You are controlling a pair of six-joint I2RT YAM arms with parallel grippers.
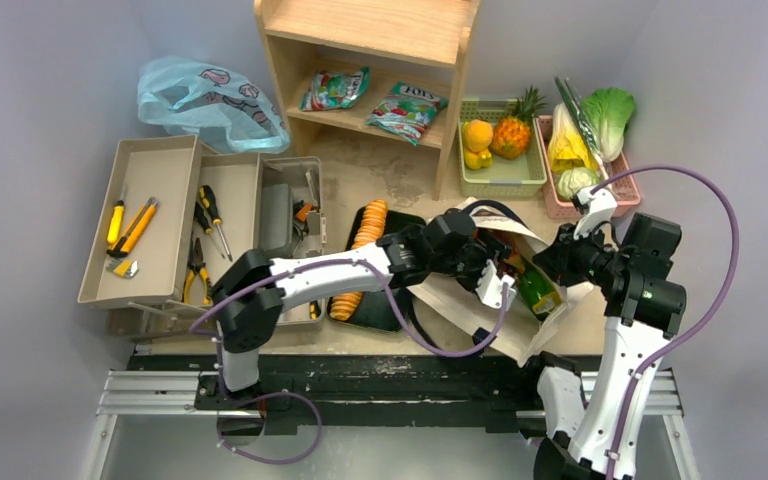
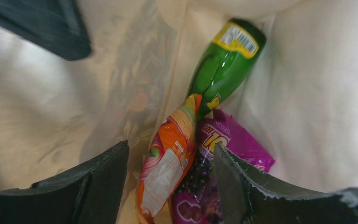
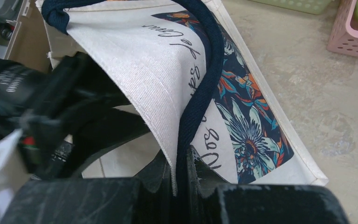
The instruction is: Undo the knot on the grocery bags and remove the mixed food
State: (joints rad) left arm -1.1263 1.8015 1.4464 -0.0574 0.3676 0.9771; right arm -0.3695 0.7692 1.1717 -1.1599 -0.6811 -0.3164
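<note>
Left gripper (image 2: pixel 170 148) hangs open inside the cream canvas tote (image 3: pixel 135 70), above orange snack pack (image 2: pixel 168 172), purple snack pack (image 2: pixel 235 142), green glass bottle (image 2: pixel 216 70); right gripper (image 3: pixel 179 175) clamps the tote's rim and navy strap (image 3: pixel 205 79)

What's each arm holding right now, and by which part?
The right gripper pinches the canvas tote by its rim and navy strap. The left gripper holds nothing, its fingers open inside the tote.

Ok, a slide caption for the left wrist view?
Open left tool inside the tote, above orange-red snack pack, purple snack pack and green bottle.
</note>
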